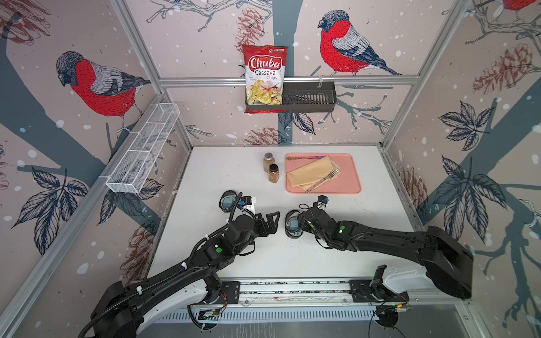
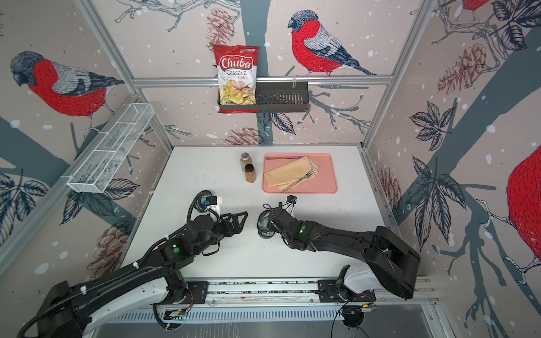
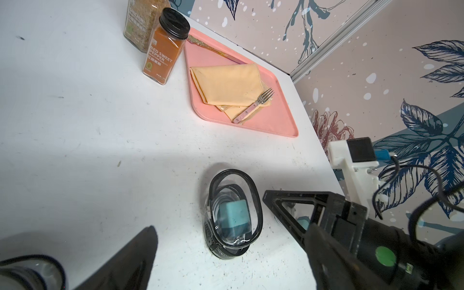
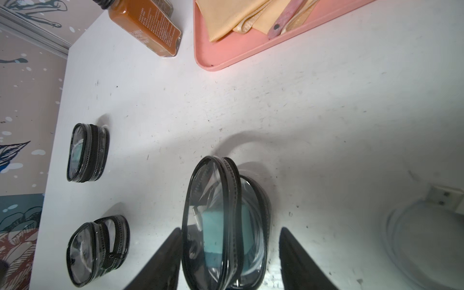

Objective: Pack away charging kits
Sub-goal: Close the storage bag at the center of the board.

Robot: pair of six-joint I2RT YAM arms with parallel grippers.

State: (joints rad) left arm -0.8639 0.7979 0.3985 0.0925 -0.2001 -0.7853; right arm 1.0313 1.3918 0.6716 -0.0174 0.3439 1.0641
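**Step in hand:** closing a loaded kit. The case (image 3: 233,188) stands near the middle of the surface (image 1: 292,263) with its lid raised. The charger (image 3: 234,216) and cable (image 4: 196,217) lie inside it.

- The right gripper (image 4: 231,229) straddles the case. Its jaws are spread with a gap showing on 1 side, so no pinch is judged.
- The left gripper (image 1: 273,224) sits just beside the case, jaws spread wide and empty.

**Next move, as judged:**
1. Fold the lid down onto the body.
2. Steady the case with 1 arm.
3. Run the zip round the rim with the other arm.

The soft wall would likely buckle under a hard squeeze.

**Materials:**
- Case: walls of clear, glossy, pliable film; rim of black piping with a toothed zip band; oval outline.
- Charger: matte teal cube.
- Cable: thin, white, coiled.

A seemingly zipped case (image 4: 88,152) and a half-open case (image 4: 98,248) stand well apart from it, on the left arm's side
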